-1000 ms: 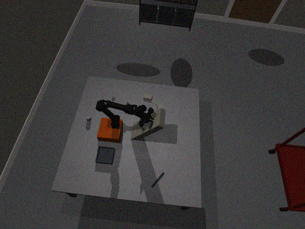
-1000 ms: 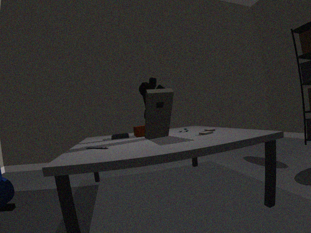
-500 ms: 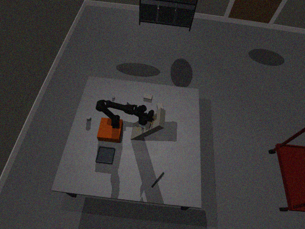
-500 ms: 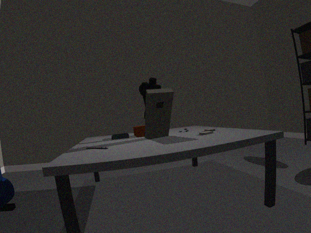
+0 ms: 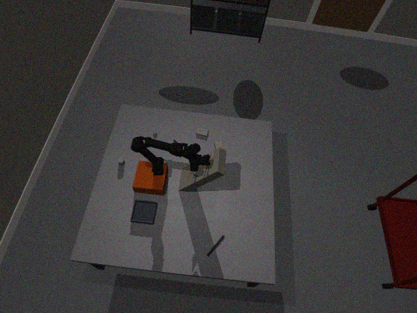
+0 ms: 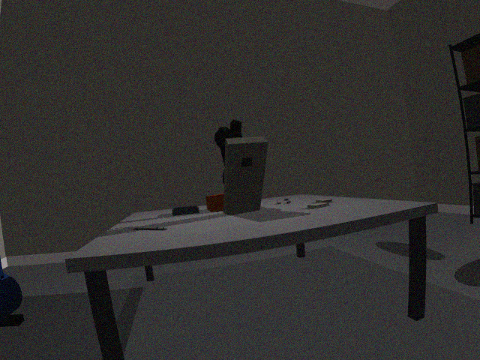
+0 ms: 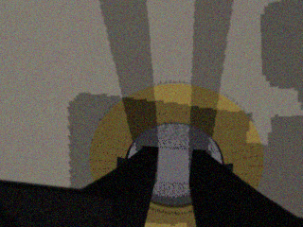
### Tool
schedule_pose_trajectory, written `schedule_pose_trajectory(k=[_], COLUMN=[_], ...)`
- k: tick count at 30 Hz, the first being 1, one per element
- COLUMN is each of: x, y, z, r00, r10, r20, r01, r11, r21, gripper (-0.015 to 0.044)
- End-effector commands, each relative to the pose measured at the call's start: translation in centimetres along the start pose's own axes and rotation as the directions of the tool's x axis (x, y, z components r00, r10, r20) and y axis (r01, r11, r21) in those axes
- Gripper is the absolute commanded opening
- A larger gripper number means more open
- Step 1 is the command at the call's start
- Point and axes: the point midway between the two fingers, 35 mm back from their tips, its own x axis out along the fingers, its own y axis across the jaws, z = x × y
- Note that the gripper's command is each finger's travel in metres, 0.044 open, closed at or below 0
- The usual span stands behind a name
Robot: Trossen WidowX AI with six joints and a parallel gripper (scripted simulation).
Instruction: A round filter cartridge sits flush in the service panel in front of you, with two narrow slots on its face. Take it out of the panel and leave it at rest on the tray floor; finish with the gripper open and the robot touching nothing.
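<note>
The pale service panel [image 5: 220, 162] [image 6: 244, 186] [image 7: 38, 71] stands upright on the table, with a yellow ring [image 7: 106, 147] on its face. The round grey filter cartridge [image 7: 173, 184] sits inside that ring in the wrist view; how deep it sits cannot be told. My gripper [image 7: 173, 152] is shut on the cartridge, its dark fingers on either side of the pale middle strip of the face. The slots are hidden by the fingers or too unclear to tell. The dark tray [image 5: 144, 212] [image 6: 185, 210] lies on the table, holding nothing visible.
The orange block [image 5: 144, 173] [image 6: 214, 202] under the arm's base stands between the panel and the tray side. A dark rod [image 5: 215, 246] [image 6: 150, 228] lies on the table. A small pale block [image 5: 202, 132] and small pieces [image 5: 121, 162] lie beyond the arm.
</note>
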Motion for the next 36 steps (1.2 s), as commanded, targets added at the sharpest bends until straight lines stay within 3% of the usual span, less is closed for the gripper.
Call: schedule_pose_trajectory(k=[1, 36], x=[0.46, 0.48], y=[0.22, 0.22], z=[-0.3, -0.3], r00=[1.0, 1.0], r10=[0.008, 0.008], r20=[-0.014, -0.014], r01=[-0.008, -0.009], r11=[1.0, 1.0], r21=[-0.008, -0.029], gripper=[0.0, 0.0])
